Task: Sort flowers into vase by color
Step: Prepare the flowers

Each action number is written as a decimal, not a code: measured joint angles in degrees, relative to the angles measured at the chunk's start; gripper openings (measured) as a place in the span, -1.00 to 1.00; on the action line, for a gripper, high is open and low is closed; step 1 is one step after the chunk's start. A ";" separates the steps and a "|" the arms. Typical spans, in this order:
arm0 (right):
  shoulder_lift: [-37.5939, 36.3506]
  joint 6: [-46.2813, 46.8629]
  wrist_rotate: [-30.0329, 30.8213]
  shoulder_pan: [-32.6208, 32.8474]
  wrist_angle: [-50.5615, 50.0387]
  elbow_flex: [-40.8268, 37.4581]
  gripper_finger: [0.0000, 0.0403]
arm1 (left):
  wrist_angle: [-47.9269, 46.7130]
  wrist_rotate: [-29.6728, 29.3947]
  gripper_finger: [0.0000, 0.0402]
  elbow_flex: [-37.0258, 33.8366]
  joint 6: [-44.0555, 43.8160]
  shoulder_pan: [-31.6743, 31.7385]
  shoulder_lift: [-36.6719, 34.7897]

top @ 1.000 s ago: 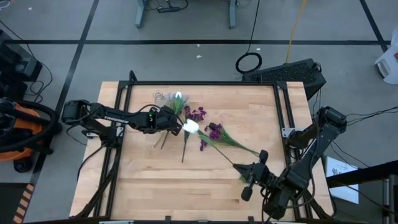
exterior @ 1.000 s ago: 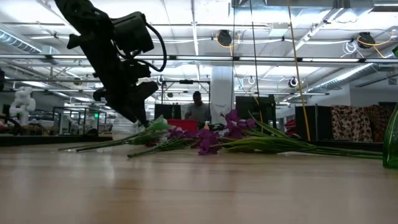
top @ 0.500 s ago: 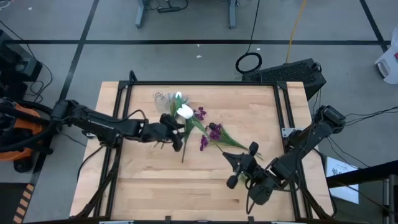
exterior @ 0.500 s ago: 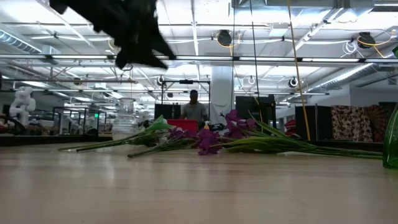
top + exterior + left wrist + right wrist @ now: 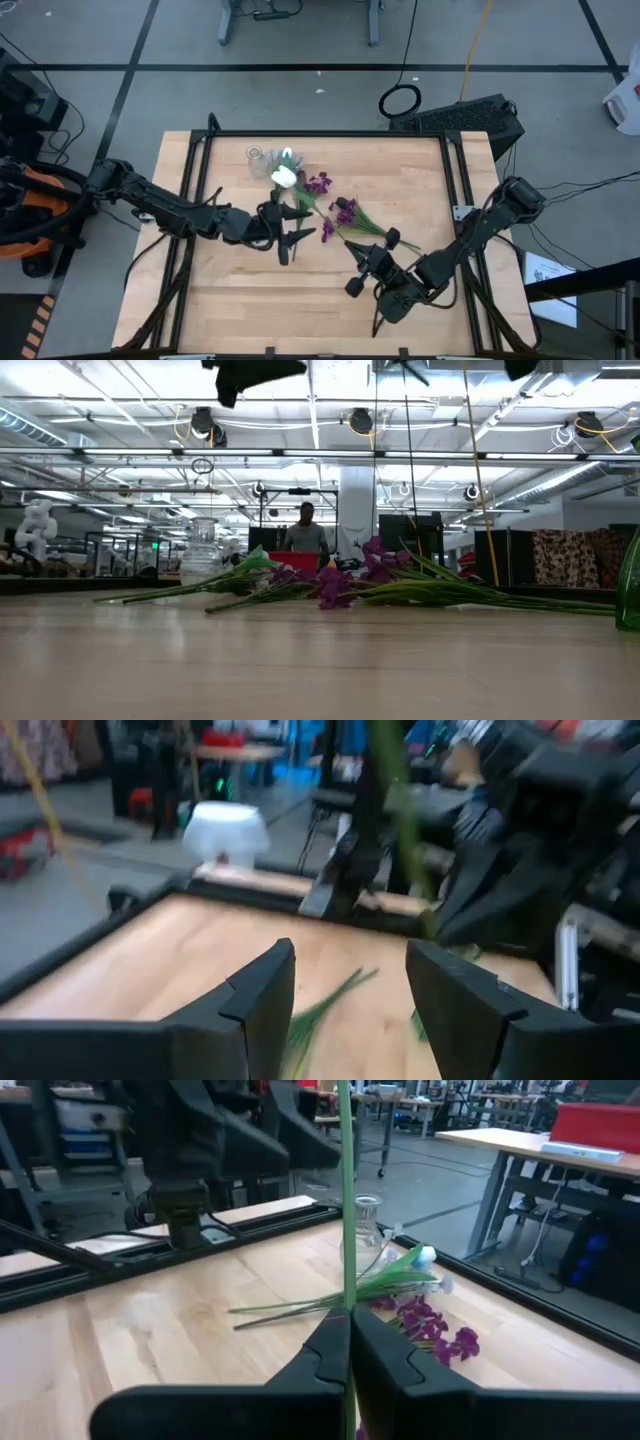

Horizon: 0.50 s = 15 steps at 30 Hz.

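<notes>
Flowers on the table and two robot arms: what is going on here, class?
The right hand is shut on a thin green stem, held above the table. The left hand is open, near the front of the pile of purple and white flowers lying at mid-table. A clear glass vase stands at the far side, beside the pile; whether it holds any stems cannot be told.

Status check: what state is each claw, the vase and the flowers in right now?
left claw: open, raised over the table.
right claw: shut on a green stem.
green stem: gripped, running straight out between the right claw's fingers.
glass vase: upright on the table.
purple flowers: lying loose on the table.
</notes>
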 joint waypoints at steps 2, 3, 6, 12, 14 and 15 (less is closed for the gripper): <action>1.45 -1.80 -0.55 -0.50 2.78 0.00 -1.00 | 3.53 0.02 -0.01 0.02 2.20 -0.83 1.27; 2.03 -2.57 -1.00 -0.72 4.21 0.00 -1.00 | 4.34 0.36 -0.01 0.00 3.13 -1.32 1.57; 3.46 -4.82 -1.08 -0.94 7.44 0.00 -1.00 | 7.90 2.93 -0.01 0.02 3.32 -1.91 2.67; 4.92 -10.58 -1.13 -1.87 14.17 0.00 -1.00 | 11.90 3.67 -0.02 0.00 1.78 -2.94 4.48; 5.03 -12.23 -1.19 -2.15 15.55 0.00 -1.00 | 12.58 3.86 -0.02 0.00 -0.04 -2.95 5.03; 5.05 -12.88 -1.26 -2.31 16.11 0.00 -1.00 | 13.16 3.86 -0.02 0.00 -1.19 -2.91 5.34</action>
